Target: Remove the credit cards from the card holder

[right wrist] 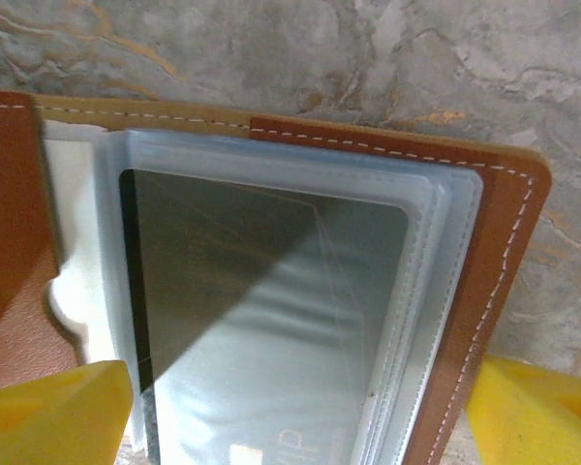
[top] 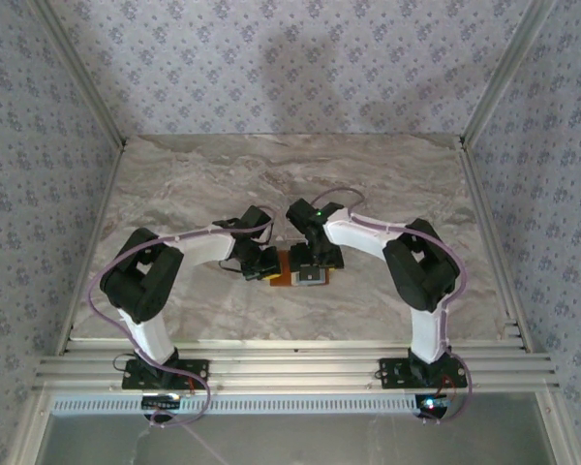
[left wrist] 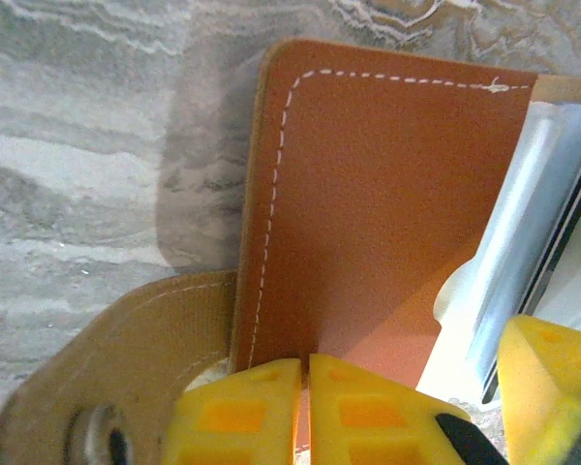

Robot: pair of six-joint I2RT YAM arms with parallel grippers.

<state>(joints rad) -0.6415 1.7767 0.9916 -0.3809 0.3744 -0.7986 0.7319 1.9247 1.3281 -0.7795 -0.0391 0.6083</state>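
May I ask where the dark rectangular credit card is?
Right wrist view: the dark card sits inside a clear plastic sleeve of the brown leather card holder, between the yellow fingers of the right gripper.

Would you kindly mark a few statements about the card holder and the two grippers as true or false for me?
1. The card holder lies open on the marble table. True.
2. The left gripper stands wide open. False: it is shut on the card holder's brown flap.
3. A dark card sits inside a clear sleeve. True.
4. The right gripper is clamped on that card. False: its jaws stand wide apart over the sleeves, holding nothing.
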